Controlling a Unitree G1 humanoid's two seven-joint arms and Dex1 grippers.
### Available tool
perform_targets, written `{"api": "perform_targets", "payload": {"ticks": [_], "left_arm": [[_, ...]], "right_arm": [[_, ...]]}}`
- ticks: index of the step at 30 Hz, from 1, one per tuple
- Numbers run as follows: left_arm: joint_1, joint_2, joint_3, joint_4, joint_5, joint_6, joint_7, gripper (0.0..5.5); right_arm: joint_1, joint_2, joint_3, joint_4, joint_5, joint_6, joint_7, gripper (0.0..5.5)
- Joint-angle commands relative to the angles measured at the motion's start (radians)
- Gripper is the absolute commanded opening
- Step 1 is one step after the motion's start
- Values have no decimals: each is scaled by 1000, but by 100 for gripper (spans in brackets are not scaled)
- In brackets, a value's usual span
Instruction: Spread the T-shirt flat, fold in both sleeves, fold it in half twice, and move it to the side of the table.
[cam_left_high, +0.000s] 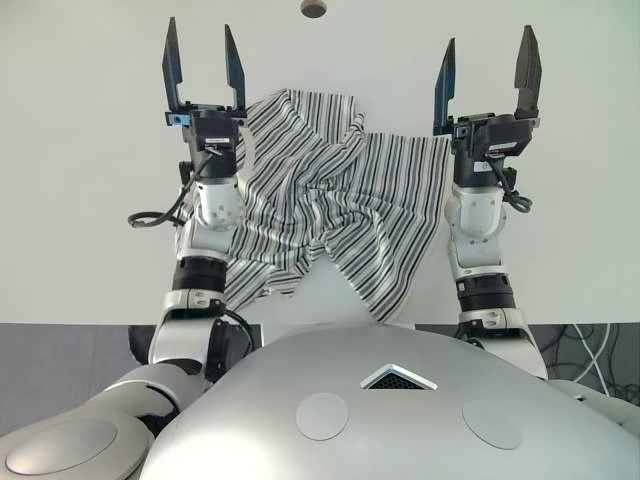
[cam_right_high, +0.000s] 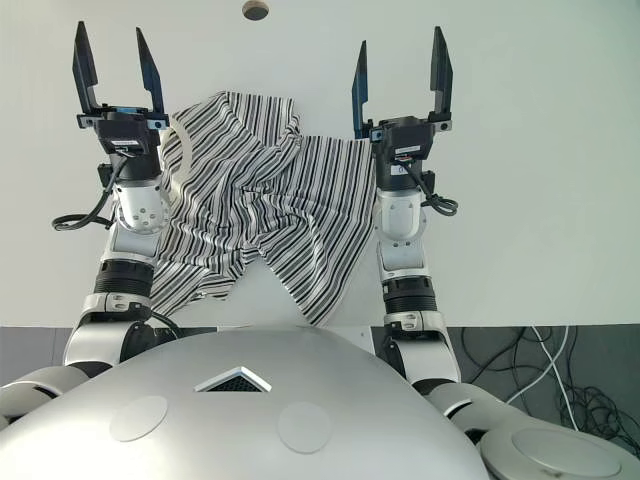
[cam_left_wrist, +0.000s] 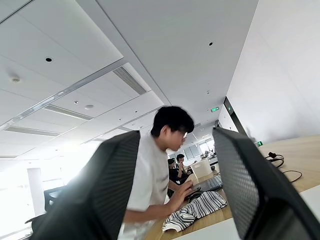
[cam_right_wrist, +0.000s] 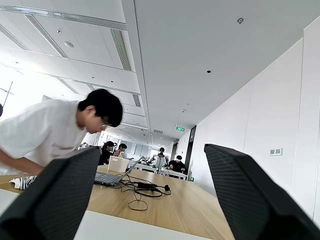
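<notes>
A black-and-white striped T-shirt (cam_left_high: 320, 195) lies crumpled and bunched on the white table (cam_left_high: 80, 150), between my two arms. My left gripper (cam_left_high: 204, 55) is raised at the shirt's left edge, fingers pointing up and open, holding nothing. My right gripper (cam_left_high: 486, 60) stands likewise at the shirt's right edge, open and empty. In the right eye view the shirt (cam_right_high: 270, 200) spreads from the left gripper (cam_right_high: 112, 55) to the right gripper (cam_right_high: 398, 62). Both wrist views look upward past wide-apart fingers (cam_left_wrist: 95, 195) (cam_right_wrist: 240, 190) toward the ceiling.
A small round grey hole (cam_left_high: 313, 8) sits at the table's far edge. Cables (cam_left_high: 590, 345) hang below the table's near right edge. White table surface spreads left and right of the arms.
</notes>
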Motion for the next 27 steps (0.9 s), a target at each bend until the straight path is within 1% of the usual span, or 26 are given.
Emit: {"api": "perform_targets", "payload": {"ticks": [1, 27], "left_arm": [[-19, 7, -6, 6, 3, -7, 10, 270], [-1, 3, -24, -67, -47, 14, -36, 270]], "right_arm": [[-15, -3, -2, 7, 5, -7, 3, 386], [-19, -8, 3, 9, 14, 5, 20, 386]]}}
